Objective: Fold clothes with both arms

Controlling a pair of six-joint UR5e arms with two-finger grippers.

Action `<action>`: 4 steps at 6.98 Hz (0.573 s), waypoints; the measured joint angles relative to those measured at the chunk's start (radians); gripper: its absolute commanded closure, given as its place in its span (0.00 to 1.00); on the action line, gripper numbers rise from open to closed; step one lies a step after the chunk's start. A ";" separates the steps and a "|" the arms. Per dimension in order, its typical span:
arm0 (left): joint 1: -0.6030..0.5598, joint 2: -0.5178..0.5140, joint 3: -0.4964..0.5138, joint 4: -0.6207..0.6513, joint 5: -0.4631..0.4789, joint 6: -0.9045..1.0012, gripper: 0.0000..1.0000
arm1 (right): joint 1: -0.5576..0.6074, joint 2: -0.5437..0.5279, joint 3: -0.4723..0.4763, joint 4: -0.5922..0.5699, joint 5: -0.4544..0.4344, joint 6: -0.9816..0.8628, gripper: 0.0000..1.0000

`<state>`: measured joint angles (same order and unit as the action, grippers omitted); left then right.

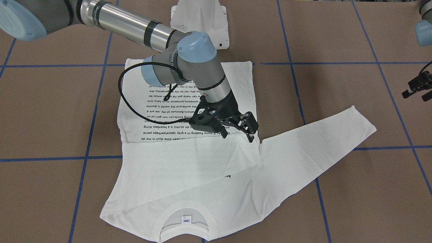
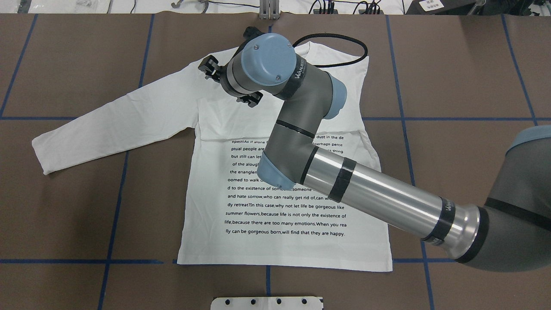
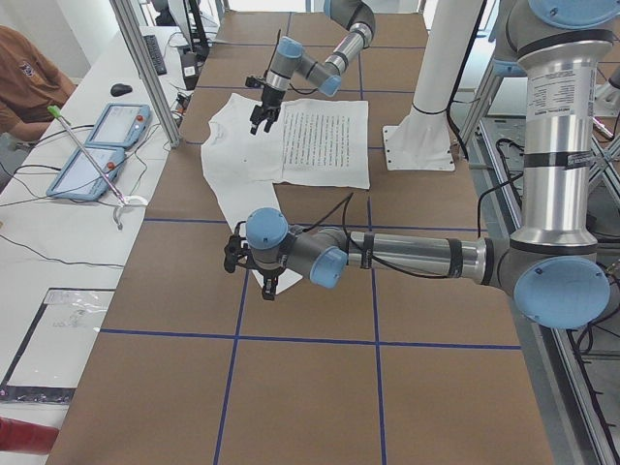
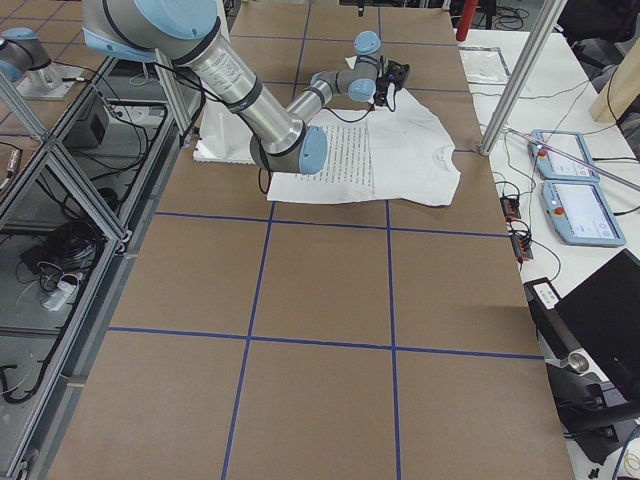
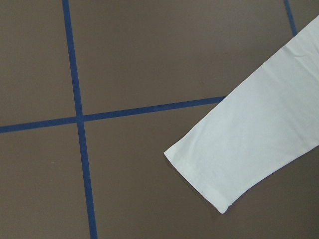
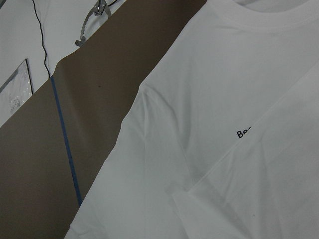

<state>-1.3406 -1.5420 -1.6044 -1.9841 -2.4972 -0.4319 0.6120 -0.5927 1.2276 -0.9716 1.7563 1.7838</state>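
On the brown table (image 1: pixel 337 33) lies the white T-shirt (image 1: pixel 202 162); the right tool (image 1: pixel 237 135) and left tool (image 1: pixel 415 95) hover, jaws apart.

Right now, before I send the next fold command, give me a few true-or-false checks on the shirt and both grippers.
1. The right gripper is clamped on the shirt. False: it is open and holds nothing.
2. One sleeve lies stretched out flat to the side. True.
3. The printed text faces up. True.
4. The left gripper hangs over the collar. False: it is out by the sleeve's cuff.
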 measured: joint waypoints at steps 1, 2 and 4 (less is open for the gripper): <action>0.065 -0.042 0.078 -0.077 0.001 -0.098 0.21 | 0.029 -0.072 0.087 -0.017 0.058 -0.003 0.01; 0.112 -0.088 0.163 -0.149 0.003 -0.166 0.21 | 0.055 -0.139 0.173 -0.045 0.107 -0.006 0.01; 0.166 -0.158 0.286 -0.218 0.009 -0.224 0.22 | 0.075 -0.201 0.251 -0.073 0.143 -0.009 0.01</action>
<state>-1.1750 -1.7002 -1.3182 -2.2026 -2.4887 -0.6560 0.6873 -0.7934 1.4789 -1.0444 1.8989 1.7744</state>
